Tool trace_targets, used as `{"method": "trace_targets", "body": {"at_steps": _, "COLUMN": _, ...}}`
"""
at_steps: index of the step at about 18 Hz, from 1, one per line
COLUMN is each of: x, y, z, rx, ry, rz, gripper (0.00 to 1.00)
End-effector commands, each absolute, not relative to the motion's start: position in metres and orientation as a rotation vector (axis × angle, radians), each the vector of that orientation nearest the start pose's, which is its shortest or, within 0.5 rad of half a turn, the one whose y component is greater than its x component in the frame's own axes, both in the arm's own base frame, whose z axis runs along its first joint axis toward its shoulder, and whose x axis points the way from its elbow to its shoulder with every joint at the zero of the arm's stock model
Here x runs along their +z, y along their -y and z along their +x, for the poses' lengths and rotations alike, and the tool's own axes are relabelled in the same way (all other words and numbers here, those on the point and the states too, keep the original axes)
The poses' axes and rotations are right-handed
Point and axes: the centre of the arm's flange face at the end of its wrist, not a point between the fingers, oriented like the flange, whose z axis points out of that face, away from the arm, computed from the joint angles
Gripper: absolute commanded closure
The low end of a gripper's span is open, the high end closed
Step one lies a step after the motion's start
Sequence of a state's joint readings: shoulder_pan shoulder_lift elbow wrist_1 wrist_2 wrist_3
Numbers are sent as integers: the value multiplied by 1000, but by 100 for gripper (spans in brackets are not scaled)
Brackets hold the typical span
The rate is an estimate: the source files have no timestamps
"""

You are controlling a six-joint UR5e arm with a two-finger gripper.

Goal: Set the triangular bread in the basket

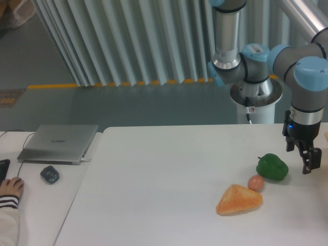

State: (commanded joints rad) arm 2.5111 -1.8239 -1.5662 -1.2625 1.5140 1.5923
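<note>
At the far left edge a person's hand [10, 186] in a striped cuff rests on the side table. Just right of it lies a dark computer mouse [49, 174], with a closed silver laptop [59, 143] behind it. Across the white table [154, 195] to the right, the triangular bread [239, 200] lies flat (golden-orange, glossy), its upper corner touching or nearly touching a small pinkish-brown egg [255, 183]. Just right of the egg sits a green bell pepper [272, 167]. At the right edge the gripper [306, 154] hangs above the table beside the pepper, holding nothing; its 2 fingers are parted.
</note>
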Motion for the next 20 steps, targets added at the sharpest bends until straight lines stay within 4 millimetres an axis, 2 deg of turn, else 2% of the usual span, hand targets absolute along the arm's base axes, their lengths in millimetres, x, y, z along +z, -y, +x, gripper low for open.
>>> {"method": "trace_targets", "body": {"at_steps": 10, "x": 382, "y": -468, "z": -389, "rx": 60, "ry": -1009, "rz": -2896, "gripper": 0}}
{"method": "trace_targets", "body": {"at_steps": 12, "x": 376, "y": -467, "z": -387, "rx": 36, "ry": -1003, "rz": -2901, "gripper": 0}}
{"method": "trace_targets", "body": {"at_steps": 16, "x": 369, "y": -468, "z": -386, "rx": 59, "ry": -868, "rz": -2930, "gripper": 0}}
{"method": "trace_targets", "body": {"at_steps": 20, "x": 361, "y": -468, "z": -381, "rx": 115, "ry": -876, "rz": -2920, "gripper": 0}}
